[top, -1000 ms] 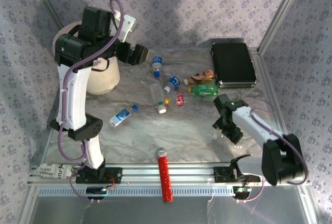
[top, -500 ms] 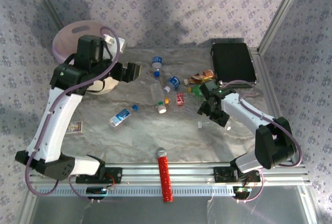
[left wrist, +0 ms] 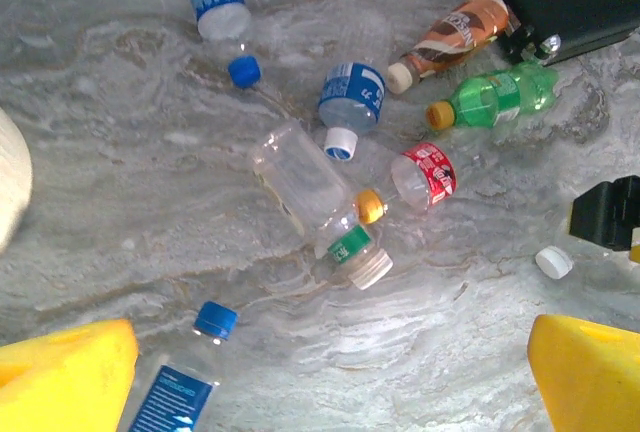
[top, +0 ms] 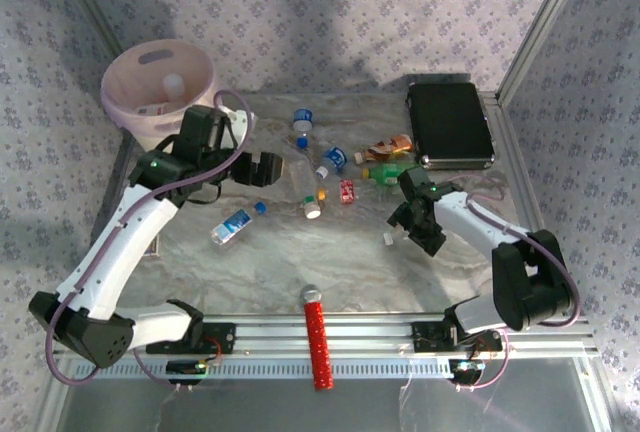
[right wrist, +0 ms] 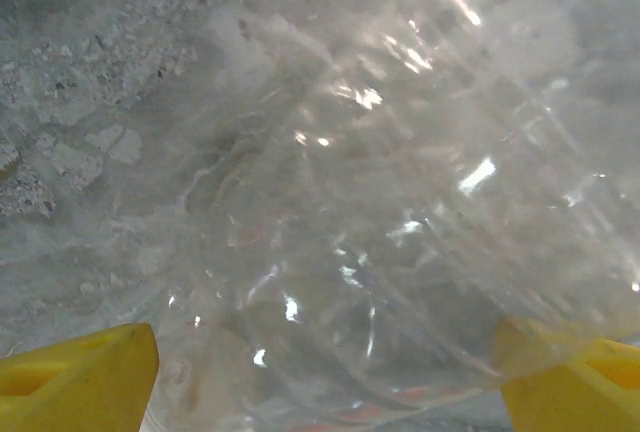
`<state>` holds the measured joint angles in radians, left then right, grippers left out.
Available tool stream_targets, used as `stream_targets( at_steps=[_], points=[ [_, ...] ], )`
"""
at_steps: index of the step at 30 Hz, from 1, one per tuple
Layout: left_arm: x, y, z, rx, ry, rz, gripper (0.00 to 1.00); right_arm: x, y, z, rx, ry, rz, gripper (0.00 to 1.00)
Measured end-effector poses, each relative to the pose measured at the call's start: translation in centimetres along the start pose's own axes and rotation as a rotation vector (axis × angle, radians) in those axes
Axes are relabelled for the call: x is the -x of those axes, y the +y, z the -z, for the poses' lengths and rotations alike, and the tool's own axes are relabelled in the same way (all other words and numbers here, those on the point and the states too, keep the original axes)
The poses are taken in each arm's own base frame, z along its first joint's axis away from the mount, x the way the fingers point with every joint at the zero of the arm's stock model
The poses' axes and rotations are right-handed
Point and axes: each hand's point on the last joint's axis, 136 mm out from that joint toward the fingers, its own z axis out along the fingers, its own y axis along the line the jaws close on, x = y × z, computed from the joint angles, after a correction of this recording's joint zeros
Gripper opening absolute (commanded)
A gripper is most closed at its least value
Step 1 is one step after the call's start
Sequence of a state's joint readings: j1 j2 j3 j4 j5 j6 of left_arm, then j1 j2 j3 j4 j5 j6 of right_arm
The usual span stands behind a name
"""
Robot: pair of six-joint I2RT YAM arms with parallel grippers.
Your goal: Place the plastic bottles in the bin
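- bin: stands at the worktop's far-left corner, at 10 o'clock from the left gripper and well apart from the right one.
- left gripper: jaws spread wide with nothing between them, hanging above the worktop.
- blue-labelled bottle: lies on its side at 7 o'clock from the left gripper, near it.
- loose bottles, among them the red-labelled bottle: lie scattered at 3 o'clock from the left gripper, apart from it.
- right gripper: low over the worktop, jaws spread.
- clear bottle: lies between the right gripper's yellow fingers. Whether they touch it cannot be told.
- green bottle: lies at 11 o'clock from the right gripper, near it.
- white cap: at 8 o'clock, just beside the right gripper.
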<state>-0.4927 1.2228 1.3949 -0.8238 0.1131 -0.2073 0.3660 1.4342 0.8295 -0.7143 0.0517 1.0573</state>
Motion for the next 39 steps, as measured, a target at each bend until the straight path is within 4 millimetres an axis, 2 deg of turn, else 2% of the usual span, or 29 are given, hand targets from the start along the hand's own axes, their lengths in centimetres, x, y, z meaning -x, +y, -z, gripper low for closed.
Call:
stream_targets(
  at_steps=[7, 15, 20, 26, 31, 35, 39],
  points=[
    [0.1, -1.0, 0.0, -0.053, -0.036, 0.064, 1.00, -0.4, 0.6, -2.1, -0.019, 0.029, 0.031, 0.81],
    [0.3, -1.5, -0.4, -0.088, -0.063, 0.141, 1.00, -0.6, 1.9, -1.3, -0.018, -0.005, 0.158, 0.61],
    [-0.8, -1.5, -1.7, -0.113, -0.050, 0.216, 1.00, -0.3, 1.6, -1.3, -0.030, -0.016, 0.218, 0.51],
    [-1.0, -1.9, -2.3, -0.154, -0.074, 0.299, 1.00, -0.1, 0.6, -1.2, -0.031, -0.018, 0.284, 0.47],
    [-1.3, -2.3, -2.9, -0.205, -0.097, 0.374, 1.00, 0.0, 0.6, 0.2, 0.014, -0.048, 0.359, 0.44],
    [-1.3, -3.2, -3.4, -0.253, -0.110, 0.418, 1.00, -0.1, 1.5, 2.3, 0.108, -0.079, 0.430, 0.35],
    [-1.2, -3.9, -3.8, -0.297, -0.128, 0.458, 1.00, -0.8, 2.6, 3.9, 0.204, -0.084, 0.530, 0.33]
  ],
)
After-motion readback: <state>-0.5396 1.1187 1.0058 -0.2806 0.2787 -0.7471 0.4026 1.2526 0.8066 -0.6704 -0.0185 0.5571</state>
